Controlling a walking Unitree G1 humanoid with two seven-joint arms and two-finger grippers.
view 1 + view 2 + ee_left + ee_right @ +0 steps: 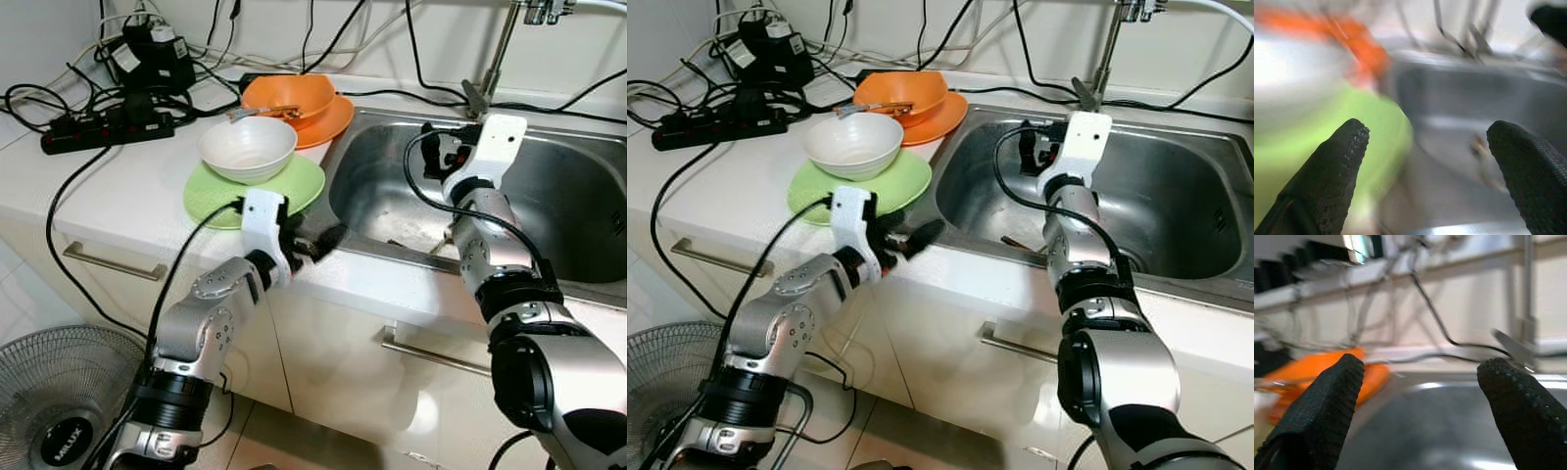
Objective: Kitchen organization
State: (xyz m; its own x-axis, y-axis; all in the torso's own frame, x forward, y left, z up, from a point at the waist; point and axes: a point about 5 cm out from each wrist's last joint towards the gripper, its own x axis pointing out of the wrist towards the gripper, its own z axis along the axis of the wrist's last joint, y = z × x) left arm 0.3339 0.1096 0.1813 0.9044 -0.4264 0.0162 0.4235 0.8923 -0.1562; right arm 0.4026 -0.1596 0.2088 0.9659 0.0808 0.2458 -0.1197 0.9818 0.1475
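faucet cut off at top, fan cropped, left wrist view blurred

On the tabletop, left of the sink, a bowl sits on a plate near the front edge. Behind it, a 2nd bowl rests on a 2nd plate, with a utensil lying in that bowl. Further left, toward the wall, lie a power strip and an adapter among cables. The faucet stands behind the sink. A fan stands on the floor, below and left of the tabletop.
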